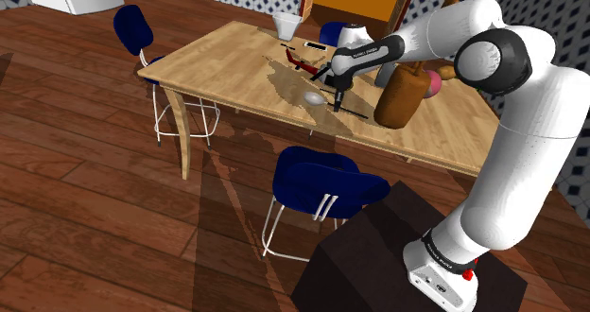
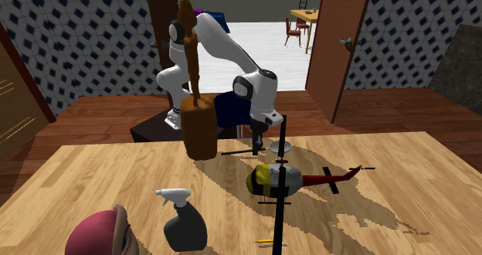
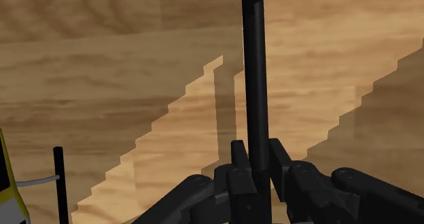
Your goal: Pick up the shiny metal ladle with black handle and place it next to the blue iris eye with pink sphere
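Your ladle (image 1: 316, 98) has a shiny grey bowl and a thin black handle; it lies flat on the table (image 1: 217, 60), bowl toward the shoulder view's left, handle running right; the gripper (image 1: 338, 101) points straight down, fingers (image 3: 238, 163) clamped on the handle; the arm arches over from the stand (image 1: 378, 253).

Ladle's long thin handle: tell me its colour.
Black; the slim straight ladle handle shows best in the wrist view.
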Action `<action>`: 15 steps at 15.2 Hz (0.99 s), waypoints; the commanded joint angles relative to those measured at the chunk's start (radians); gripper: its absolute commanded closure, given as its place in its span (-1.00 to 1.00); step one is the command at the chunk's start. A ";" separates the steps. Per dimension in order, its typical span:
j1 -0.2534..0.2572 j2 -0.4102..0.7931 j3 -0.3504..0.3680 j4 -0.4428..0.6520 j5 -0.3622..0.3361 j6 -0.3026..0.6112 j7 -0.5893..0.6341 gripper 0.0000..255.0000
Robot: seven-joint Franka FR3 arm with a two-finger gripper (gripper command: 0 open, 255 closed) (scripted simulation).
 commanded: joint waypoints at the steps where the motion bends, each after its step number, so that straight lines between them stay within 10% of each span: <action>1: 0.000 -0.005 -0.001 0.004 -0.001 -0.011 -0.001 1.00; 15: 0.004 -0.081 -0.003 0.092 -0.004 -0.173 -0.017 1.00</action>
